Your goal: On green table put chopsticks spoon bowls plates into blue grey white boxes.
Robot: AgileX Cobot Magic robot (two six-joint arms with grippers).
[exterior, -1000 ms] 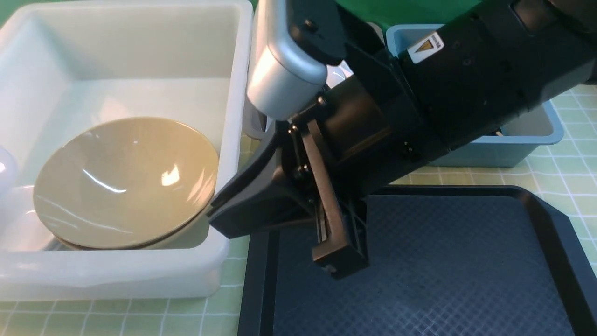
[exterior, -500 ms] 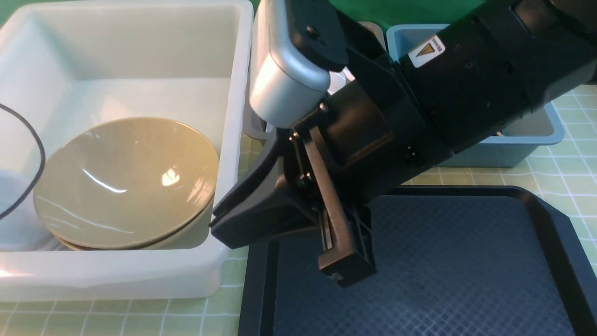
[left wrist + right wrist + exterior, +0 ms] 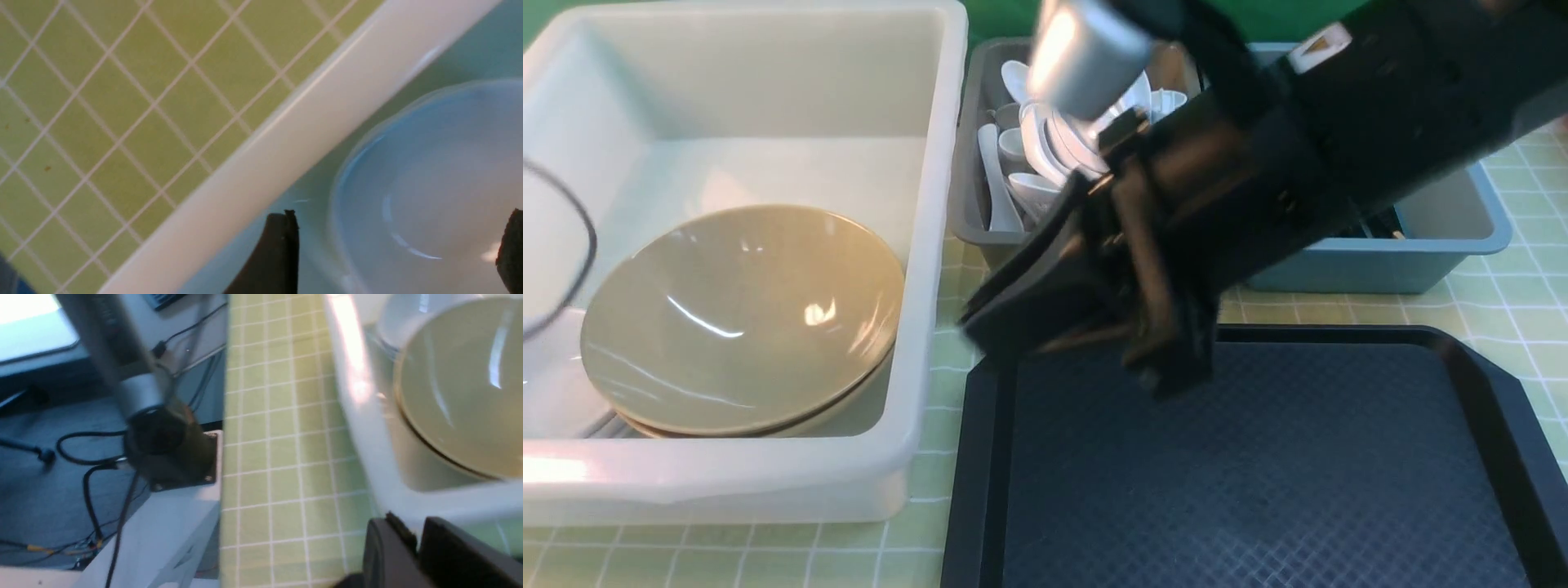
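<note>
Two stacked tan bowls (image 3: pixel 739 318) rest in the big white box (image 3: pixel 931 245) on the green table (image 3: pixel 1511 302). My left gripper (image 3: pixel 400 220) hangs open inside that box, fingers wide apart over a white plate (image 3: pixel 429 183) that lies beside the box wall (image 3: pixel 310 118). My right gripper (image 3: pixel 1168 371) is blurred above the black tray's far left corner; in the right wrist view it (image 3: pixel 412 524) is shut and empty, close to the white box's corner (image 3: pixel 380 473). The grey box (image 3: pixel 968 188) holds white spoons (image 3: pixel 995 184) and small dishes. The chopsticks are mostly hidden.
The blue box (image 3: pixel 1462 245) stands at the back right, half covered by my right arm (image 3: pixel 1307 163). A black textured tray (image 3: pixel 1258 474) fills the front right. A black cable (image 3: pixel 584 245) loops in at the left edge. The table edge (image 3: pixel 224 457) drops off near the white box.
My right arm has swung up and to the right, away from the white box, uncovering the grey box. A pale rounded shape at the left edge is gone; a cable shows there.
</note>
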